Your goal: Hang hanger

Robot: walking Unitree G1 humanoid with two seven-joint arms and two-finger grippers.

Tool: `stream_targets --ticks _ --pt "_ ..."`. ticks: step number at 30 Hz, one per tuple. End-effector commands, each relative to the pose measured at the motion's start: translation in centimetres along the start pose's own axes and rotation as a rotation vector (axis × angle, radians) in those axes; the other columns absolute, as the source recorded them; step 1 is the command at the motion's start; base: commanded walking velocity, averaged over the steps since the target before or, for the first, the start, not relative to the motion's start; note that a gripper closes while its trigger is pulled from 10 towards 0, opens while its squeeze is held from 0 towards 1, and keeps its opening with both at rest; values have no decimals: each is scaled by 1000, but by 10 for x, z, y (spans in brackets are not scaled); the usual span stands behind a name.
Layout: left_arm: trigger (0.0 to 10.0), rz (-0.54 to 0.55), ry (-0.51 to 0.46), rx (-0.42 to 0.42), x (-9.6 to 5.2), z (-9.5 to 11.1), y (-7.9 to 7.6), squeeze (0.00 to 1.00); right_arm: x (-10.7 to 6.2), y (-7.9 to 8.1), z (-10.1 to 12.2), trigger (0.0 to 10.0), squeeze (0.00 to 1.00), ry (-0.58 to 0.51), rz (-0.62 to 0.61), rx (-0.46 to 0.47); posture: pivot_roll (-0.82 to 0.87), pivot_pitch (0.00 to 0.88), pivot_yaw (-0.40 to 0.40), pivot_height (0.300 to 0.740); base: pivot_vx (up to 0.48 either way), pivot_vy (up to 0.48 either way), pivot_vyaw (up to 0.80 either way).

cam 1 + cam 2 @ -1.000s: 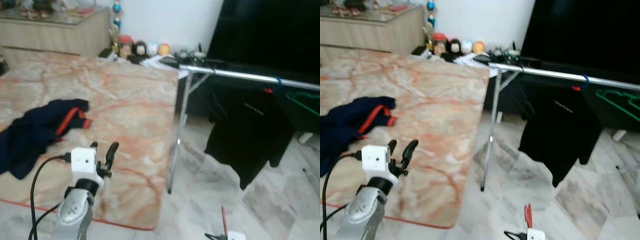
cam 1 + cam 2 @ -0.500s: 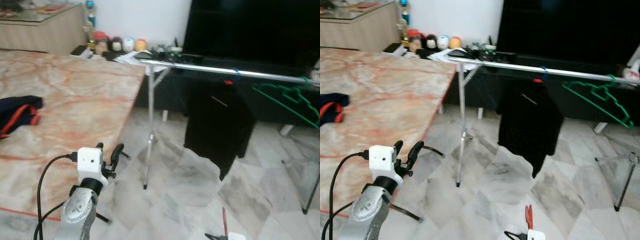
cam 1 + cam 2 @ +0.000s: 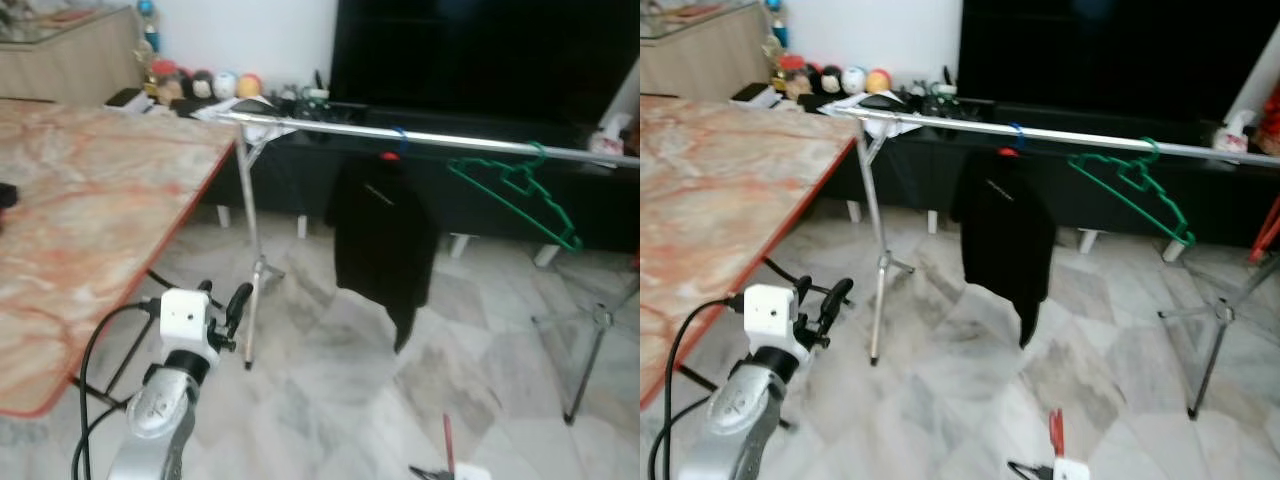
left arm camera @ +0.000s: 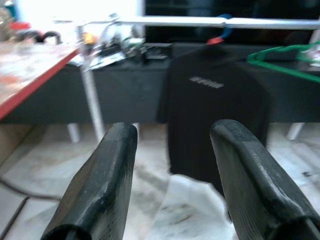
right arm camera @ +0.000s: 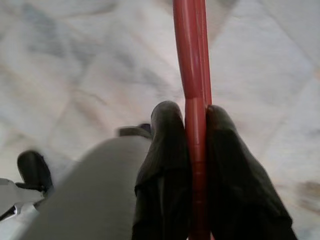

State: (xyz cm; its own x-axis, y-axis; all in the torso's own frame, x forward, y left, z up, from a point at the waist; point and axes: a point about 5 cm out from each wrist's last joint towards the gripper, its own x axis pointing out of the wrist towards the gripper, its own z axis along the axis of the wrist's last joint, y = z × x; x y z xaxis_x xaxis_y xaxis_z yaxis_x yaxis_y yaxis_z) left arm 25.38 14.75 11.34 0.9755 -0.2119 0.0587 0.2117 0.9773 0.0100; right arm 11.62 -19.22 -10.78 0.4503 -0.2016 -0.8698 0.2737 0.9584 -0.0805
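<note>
While the right gripper clamped a red hanger high over the floor, the left gripper gaped empty, so the rail awaited its hanger.

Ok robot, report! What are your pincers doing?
Right pincer shut on red hanger. Left pincer open. Rail ahead; black shirt, green hanger on it.

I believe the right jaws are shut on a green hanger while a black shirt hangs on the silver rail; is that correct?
Not quite: the hanger clamped in the right gripper is red, as the right wrist view shows. The green hanger already hangs on the silver rail, beside the black shirt. The rest is right.
</note>
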Motion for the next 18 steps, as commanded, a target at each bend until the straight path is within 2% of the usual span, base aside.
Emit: stream_targets --ticks 1,4,8,16,18 --pt "10000 16 9 41 0 2 8 0 1 5 7 10000 0 -31 9 17 93 0 -19 740 0 -480 0" --pt "10000 4 16 57 0 3 10 0 1 8 8 10000 0 -34 11 31 91 0 9 740 0 -305 0" --pt "10000 -4 26 65 1 4 13 0 0 15 8 10000 0 -38 20 51 80 0 39 740 0 0 0" --pt "10000 -25 25 58 11 5 4 0 0 17 11 10000 0 -64 35 79 63 0 32 740 0 0 0" --pt "10000 -31 28 59 11 5 3 0 0 16 14 10000 0 -81 32 42 62 0 27 740 0 0 0"
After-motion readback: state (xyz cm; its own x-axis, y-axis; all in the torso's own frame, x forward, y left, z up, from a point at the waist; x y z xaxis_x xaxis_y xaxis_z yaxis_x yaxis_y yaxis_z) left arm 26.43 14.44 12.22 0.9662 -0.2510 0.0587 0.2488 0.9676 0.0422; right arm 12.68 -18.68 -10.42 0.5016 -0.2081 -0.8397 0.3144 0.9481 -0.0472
